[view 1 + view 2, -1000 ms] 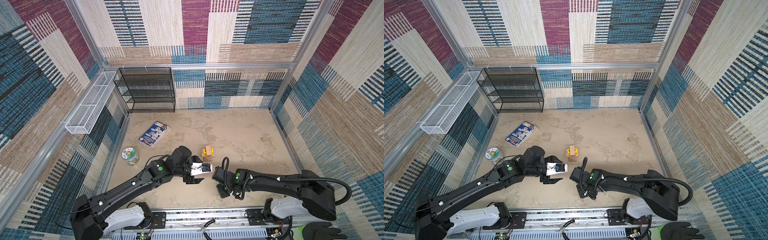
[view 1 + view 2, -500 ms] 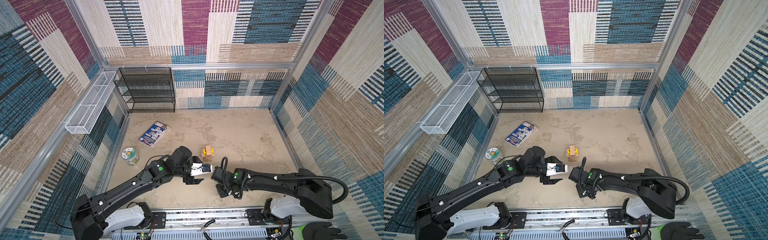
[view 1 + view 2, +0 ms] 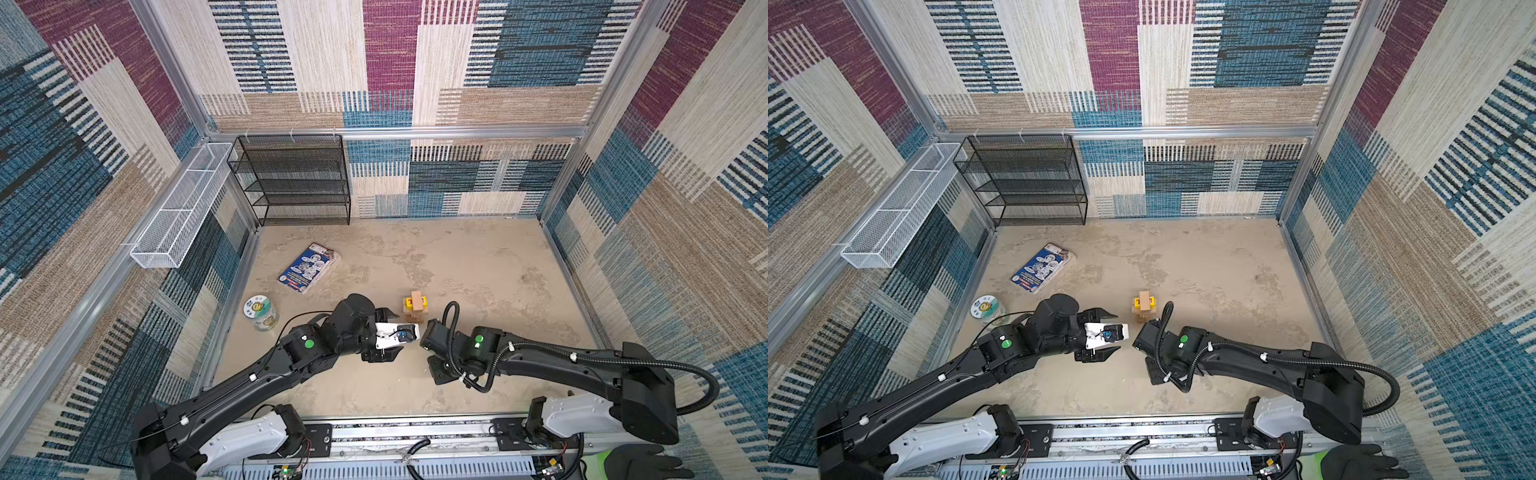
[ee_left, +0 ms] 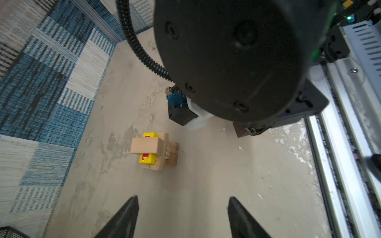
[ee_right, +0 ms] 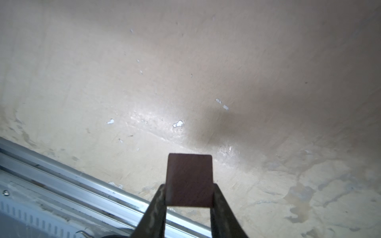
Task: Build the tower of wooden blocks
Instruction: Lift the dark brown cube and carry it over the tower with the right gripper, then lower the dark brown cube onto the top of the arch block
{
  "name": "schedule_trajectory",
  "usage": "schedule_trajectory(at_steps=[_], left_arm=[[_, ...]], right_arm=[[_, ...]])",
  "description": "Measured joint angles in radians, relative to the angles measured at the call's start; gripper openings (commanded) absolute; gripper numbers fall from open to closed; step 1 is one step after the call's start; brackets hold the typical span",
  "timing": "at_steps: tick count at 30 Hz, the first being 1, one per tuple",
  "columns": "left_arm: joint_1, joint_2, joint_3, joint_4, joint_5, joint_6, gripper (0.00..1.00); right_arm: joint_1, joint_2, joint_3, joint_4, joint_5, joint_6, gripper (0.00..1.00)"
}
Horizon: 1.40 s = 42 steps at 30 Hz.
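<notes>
You're in the carry part of the job. Your right gripper [image 5: 189, 192] is clamped on the dark brown cube [image 5: 189, 177], pinching two opposite sides. The cube hangs clear above the table [image 5: 123, 72], close to the front rail [image 5: 51, 171] and short of the stack.

The wood block tower [image 3: 415, 306] stands mid-table, just beyond both wrists in both top views. Your left gripper [image 4: 183, 197] is empty with its jaws spread wide. It's aimed at the stack from nearby, not touching it.

Next move, I'd say: lift the cube higher than the top of the stack, swing it over, line it up square, then ease down and let go. The landing spot looks narrow, so go slow. I reckon one nudge could tip the lot.

Orientation-wise, the tower stands upright, so its long axis is vertical. The pale bar [image 4: 146, 145] on top lies flat across the yellow cube [image 4: 147, 159], and in a top view its long axis runs from the robot's side toward the back wall. The brown cube has no real long axis. One flat face looks at the wrist camera, with its edges roughly square to the jaws.
</notes>
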Motion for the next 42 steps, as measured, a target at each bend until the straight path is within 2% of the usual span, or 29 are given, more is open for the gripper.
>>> schedule_trajectory(at_steps=[4,7,12,15,24,31,42], left_arm=[[0.0,-0.047,0.0,0.071,-0.135,-0.019,0.73],[0.001,-0.074,-0.002,0.114,-0.231,-0.022,0.74],[0.001,-0.085,0.061,0.086,-0.306,-0.06,0.75],[0.001,-0.086,0.09,0.057,-0.301,-0.12,0.75],[0.002,-0.013,0.024,-0.022,-0.147,-0.211,0.72],[0.019,-0.035,0.006,0.007,-0.122,-0.219,0.72],[0.029,-0.058,-0.015,0.03,-0.122,-0.215,0.72]], right_arm=[[-0.035,0.04,0.134,-0.045,0.034,0.007,0.24],[-0.102,0.091,0.211,-0.064,0.045,-0.002,0.23],[-0.23,0.165,0.319,-0.087,0.05,-0.052,0.23],[-0.274,0.206,0.383,-0.094,0.06,-0.087,0.23],[-0.307,0.369,0.558,-0.105,0.089,-0.154,0.23],[-0.321,0.449,0.627,-0.122,0.111,-0.169,0.23],[-0.333,0.49,0.662,-0.128,0.088,-0.198,0.25]])
